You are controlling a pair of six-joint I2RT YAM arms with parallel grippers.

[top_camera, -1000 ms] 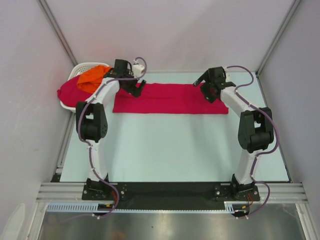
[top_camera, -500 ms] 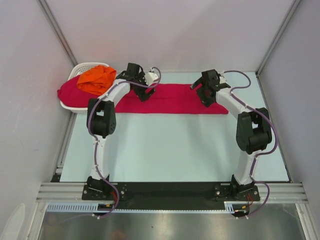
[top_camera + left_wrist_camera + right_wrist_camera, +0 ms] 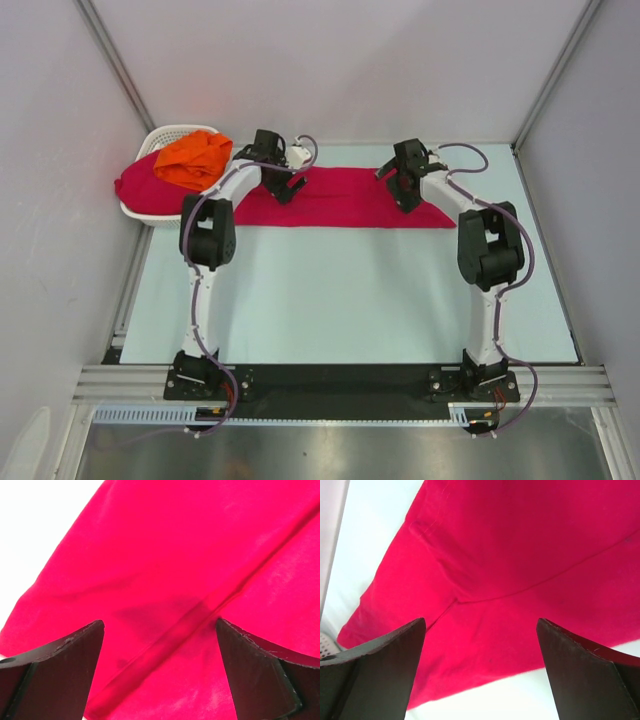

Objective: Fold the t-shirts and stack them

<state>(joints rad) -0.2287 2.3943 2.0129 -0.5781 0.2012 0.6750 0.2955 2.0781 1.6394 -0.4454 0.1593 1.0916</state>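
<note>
Meanwhile, both arms had drawn inward along the crimson t-shirt [image 3: 340, 200], which lay as a long folded strip across the far side of the desk [image 3: 340, 300]. A second before, the left jaws hung over the strip's left end and the right jaws over its right end; now each sat nearer the middle. Both sets of jaws stood spread wide and empty just above the cloth, the left over a diagonal fold ridge [image 3: 200, 615], the right over a sleeve seam [image 3: 435, 535]. Nothing was pinched yet. The shift suggested the lengthwise fold was finished and a crosswise fold was being set up. The orange t-shirt [image 3: 190, 158] and another crimson shirt [image 3: 135, 187] lay heaped, unfolded, in the white basket [image 3: 170, 131] at far left.
</note>
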